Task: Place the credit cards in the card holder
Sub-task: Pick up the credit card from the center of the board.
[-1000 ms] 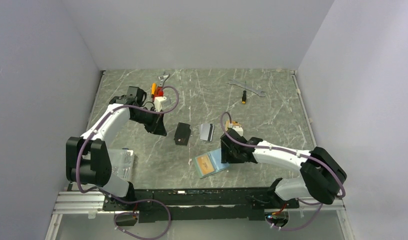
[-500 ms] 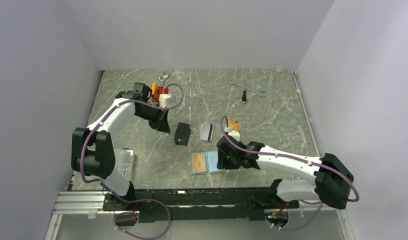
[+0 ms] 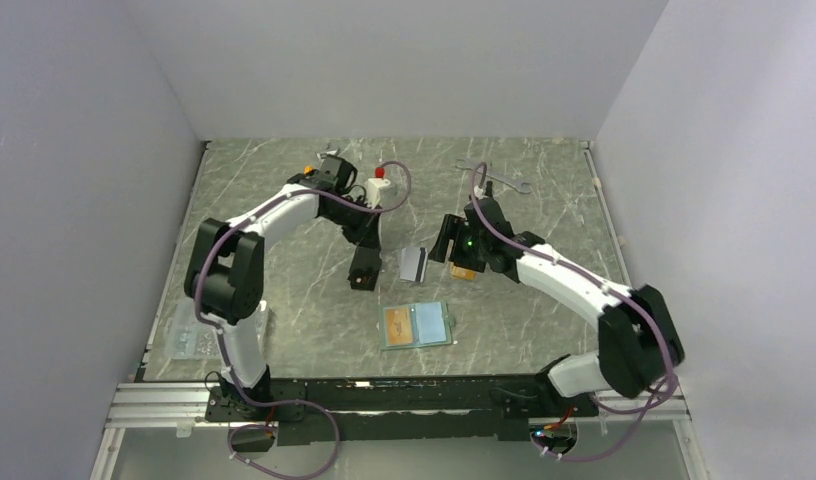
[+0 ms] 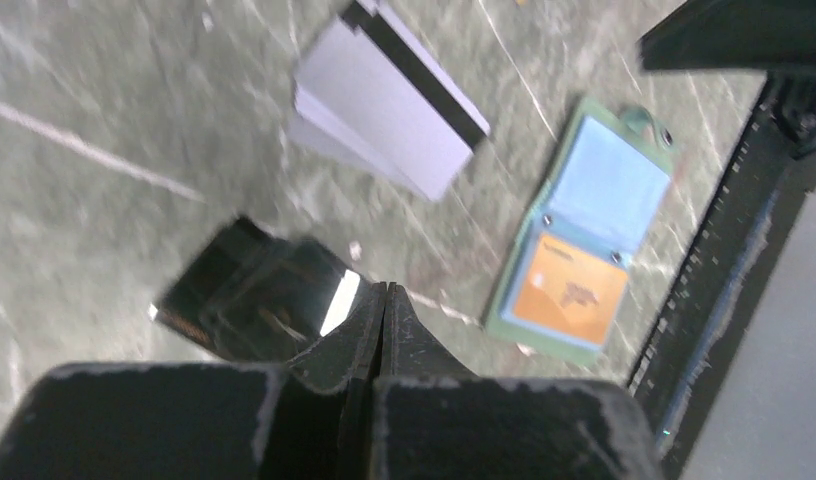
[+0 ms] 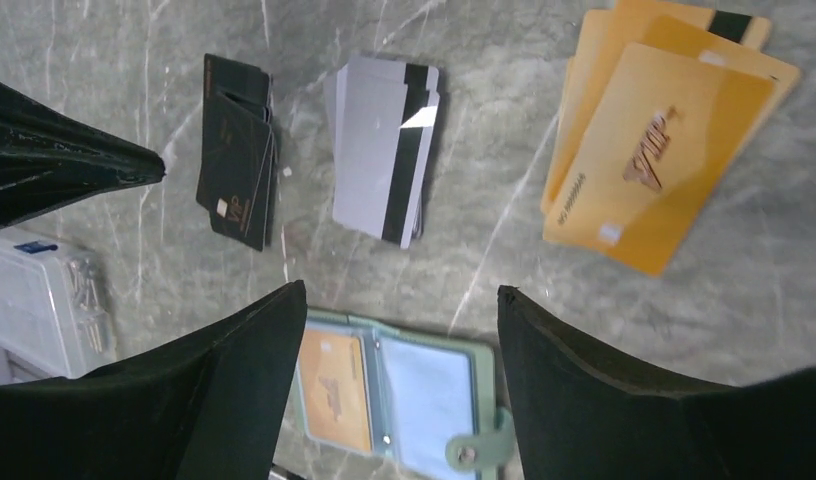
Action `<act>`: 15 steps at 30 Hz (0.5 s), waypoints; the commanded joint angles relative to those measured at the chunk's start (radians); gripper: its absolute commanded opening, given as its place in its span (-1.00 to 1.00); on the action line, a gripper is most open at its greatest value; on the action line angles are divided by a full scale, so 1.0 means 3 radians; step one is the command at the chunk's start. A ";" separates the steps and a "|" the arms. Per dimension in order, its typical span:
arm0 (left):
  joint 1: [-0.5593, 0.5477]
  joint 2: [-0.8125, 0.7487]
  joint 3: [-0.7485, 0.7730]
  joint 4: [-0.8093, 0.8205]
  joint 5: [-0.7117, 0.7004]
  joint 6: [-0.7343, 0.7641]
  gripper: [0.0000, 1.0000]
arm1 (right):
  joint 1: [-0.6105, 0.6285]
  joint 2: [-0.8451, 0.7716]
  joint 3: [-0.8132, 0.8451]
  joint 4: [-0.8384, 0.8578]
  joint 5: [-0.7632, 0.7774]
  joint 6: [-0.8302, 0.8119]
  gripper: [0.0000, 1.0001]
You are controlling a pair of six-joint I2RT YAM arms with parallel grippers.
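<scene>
Top external: the card holder (image 3: 417,325) lies open near the counter (image 3: 569,200) front edge, long axis left-right, snap tab (image 3: 450,318) pointing right; left hand (image 4: 382,298) clenched, seemingly empty, over black cards (image 4: 249,295); right hand (image 5: 401,290) spread wide, holding nothing

Grey-green marbled table (image 3: 304,300), open card holder (image 3: 417,325) near the middle, black cards (image 3: 363,268), silver cards (image 3: 413,264) and orange-gold cards (image 5: 644,150) just beyond it, wrench (image 3: 517,184) far right, clear box (image 3: 189,335) near left

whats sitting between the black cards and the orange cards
The silver-grey cards, a small stack with a dark stripe, lie between the black cards and the orange cards, apart from both. The right wrist view shows it best.
</scene>
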 commanded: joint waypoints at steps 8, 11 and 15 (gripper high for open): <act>-0.0360 0.0725 0.0625 0.0555 -0.0339 0.0011 -0.97 | -0.0478 0.0909 -0.0284 0.1596 -0.1154 0.0284 0.30; -0.0461 0.0749 0.0584 0.0631 -0.0490 -0.0003 -0.97 | -0.0523 0.1071 -0.0383 0.1871 -0.1299 0.0394 0.25; -0.0562 0.0748 0.0539 0.0678 -0.0613 -0.0030 -0.96 | -0.0529 0.1201 -0.0494 0.2073 -0.1358 0.0506 0.22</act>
